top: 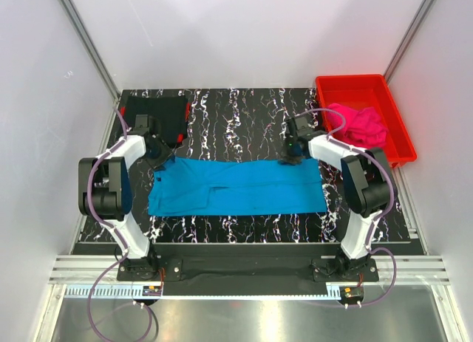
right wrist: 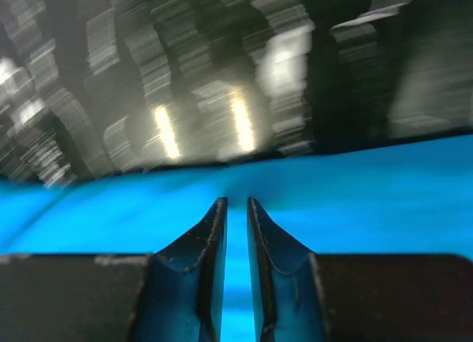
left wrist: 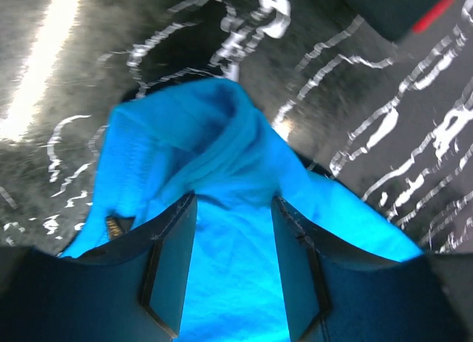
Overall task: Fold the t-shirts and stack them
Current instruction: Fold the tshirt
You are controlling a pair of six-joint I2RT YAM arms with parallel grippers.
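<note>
The left fingers (left wrist: 181, 246) stand moderately apart, with turquoise cloth showing flat in the gap between them and a raised, bunched fold of the same cloth just ahead of the tips; no pinch on the cloth is evident. The right fingers (right wrist: 199, 246) are narrow, almost together, with a thin strip of turquoise visible between them. The wrist view is blurred, so it cannot be told whether a layer of cloth is caught there. Both pairs sit on the far edge of the turquoise t-shirt (top: 236, 187). The left pair is at its far left corner and the right pair is a little short of its right end. The shirt lies spread as a long band on the counter (top: 236, 109), its long axis running left to right across the front of both arms. From either pair of fingers, the body of the cloth lies toward the arm bases. Each arm is nearer its own end of the shirt, so in my judgement the next fold calls for both to carry the far edge together toward the near edge. The black t-shirt (top: 159, 109) lies as a flat square at the far left corner, just beyond the left fingers. The pink t-shirt (top: 361, 124) lies crumpled in the red bin (top: 351, 79) at the far right, unfolded.
</note>
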